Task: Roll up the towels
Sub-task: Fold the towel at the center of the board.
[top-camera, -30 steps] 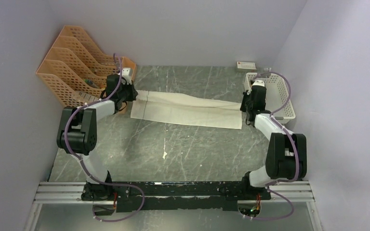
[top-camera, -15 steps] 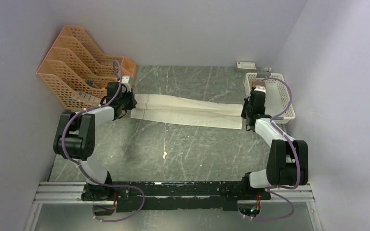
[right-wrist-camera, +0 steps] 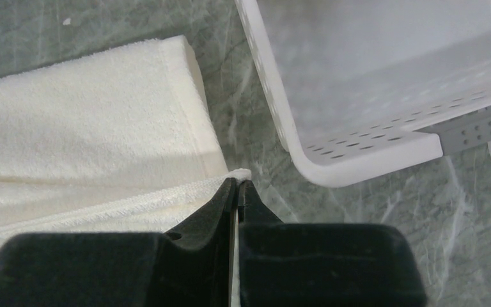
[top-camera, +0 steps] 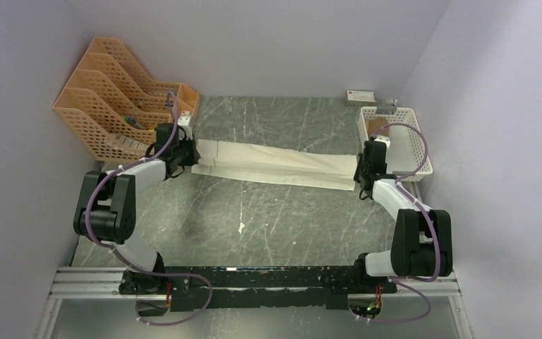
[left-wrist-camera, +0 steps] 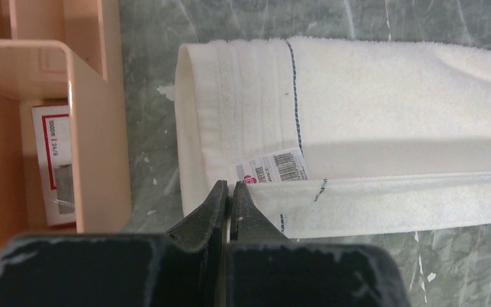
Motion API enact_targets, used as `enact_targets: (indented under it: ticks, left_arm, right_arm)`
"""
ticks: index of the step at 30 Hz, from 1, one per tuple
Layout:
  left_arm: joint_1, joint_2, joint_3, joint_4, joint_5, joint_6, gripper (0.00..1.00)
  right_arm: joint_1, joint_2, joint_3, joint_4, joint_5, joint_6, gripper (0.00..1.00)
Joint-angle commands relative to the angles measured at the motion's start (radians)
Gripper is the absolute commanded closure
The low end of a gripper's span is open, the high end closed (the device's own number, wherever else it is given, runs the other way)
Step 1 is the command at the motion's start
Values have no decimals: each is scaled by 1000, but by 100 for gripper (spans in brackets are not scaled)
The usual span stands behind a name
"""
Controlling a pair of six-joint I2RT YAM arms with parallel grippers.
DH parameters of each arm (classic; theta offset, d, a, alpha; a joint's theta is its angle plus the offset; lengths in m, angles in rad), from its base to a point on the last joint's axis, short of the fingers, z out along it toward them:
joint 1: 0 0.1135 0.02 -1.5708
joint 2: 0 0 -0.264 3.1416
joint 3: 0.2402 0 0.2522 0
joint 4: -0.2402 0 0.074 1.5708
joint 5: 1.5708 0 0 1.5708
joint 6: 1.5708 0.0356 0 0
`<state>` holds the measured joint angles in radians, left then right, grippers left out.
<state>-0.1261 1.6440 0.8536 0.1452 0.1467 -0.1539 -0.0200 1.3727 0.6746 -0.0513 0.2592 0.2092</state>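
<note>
The cream-white towel (top-camera: pixel 275 164) lies stretched left to right across the far half of the table, folded lengthwise into a long band. My left gripper (top-camera: pixel 188 150) is shut on a towel corner at its left end; in the left wrist view the jaws (left-wrist-camera: pixel 229 187) pinch the upper layer next to a barcode label, over the towel (left-wrist-camera: pixel 371 89). My right gripper (top-camera: pixel 360 169) is shut on the right-end corner, and a bit of cloth pokes out at the tips (right-wrist-camera: pixel 237 181) beside the towel (right-wrist-camera: pixel 83 121). A brownish thing (top-camera: pixel 376 127) lies in the basket; I cannot tell what it is.
A white perforated basket (top-camera: pixel 423 152) stands right of the right gripper, its corner close to the fingers (right-wrist-camera: pixel 358 160). An orange file rack (top-camera: pixel 106 92) stands at the far left, its wall beside the left gripper (left-wrist-camera: pixel 96 128). A small white box (top-camera: pixel 361 96) sits at the back wall.
Both grippers have moved toward the near side, carrying the towel's far edge over onto the near part. The towel band is narrower now.
</note>
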Motion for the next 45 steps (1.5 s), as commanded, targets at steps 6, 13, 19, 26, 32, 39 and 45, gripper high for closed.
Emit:
enact_targets:
  ticks: [6, 13, 19, 26, 32, 39, 45]
  left_arm:
    - [9, -22, -22, -50, -44, 24, 93]
    - [55, -32, -16, -34, -40, 36, 93]
    - [84, -47, 25, -45, -35, 96, 93]
    - [97, -14, 18, -35, 2, 103, 93]
    - [97, -54, 2, -22, -13, 102, 71]
    - [96, -199, 19, 26, 63, 13, 1]
    - [-10, -192, 73, 73, 139, -132, 0]
  right_arm:
    - [-4, -46, -37, -29, 61, 4, 100]
    - [-1, -50, -41, -34, 52, 2, 100]
    - [2, -54, -35, -44, 35, -1, 100]
    - [5, -49, -42, -49, 22, -3, 100]
    - [4, -42, -32, -74, 10, 3, 52]
    - [6, -177, 17, -38, 31, 13, 24]
    - [72, -147, 48, 152, -64, 50, 0]
